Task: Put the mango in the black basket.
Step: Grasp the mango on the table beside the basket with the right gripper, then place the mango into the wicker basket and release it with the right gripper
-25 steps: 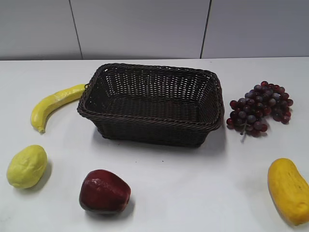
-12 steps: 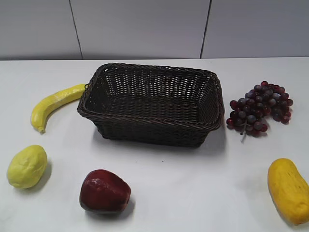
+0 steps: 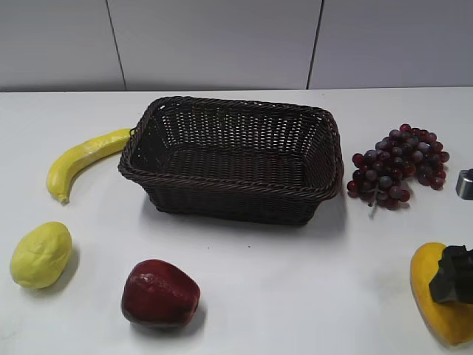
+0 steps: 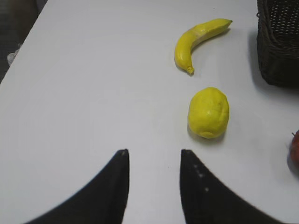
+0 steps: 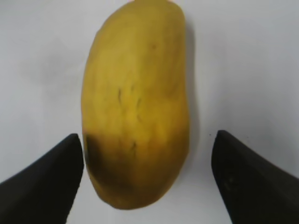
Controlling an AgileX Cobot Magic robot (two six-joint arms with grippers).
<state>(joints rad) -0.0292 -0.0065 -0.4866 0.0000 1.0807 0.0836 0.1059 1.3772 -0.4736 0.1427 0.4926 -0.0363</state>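
Mango (image 5: 135, 107): flat on tabletop (image 5: 243, 56), long axis running straight out between spread, empty prongs of right claw (image 5: 147, 149), nearer than left.

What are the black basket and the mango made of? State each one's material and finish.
Black basket: woven wicker or plastic rattan, dark brown-black with a slight sheen; open weave and braided rim show. Mango: probably moulded plastic or foam, matte orange-yellow, with a dull, faintly scuffed skin.

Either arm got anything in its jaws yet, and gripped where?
Nothing held. The right gripper is open, straddling the mango without touching; the left gripper is open over bare table.
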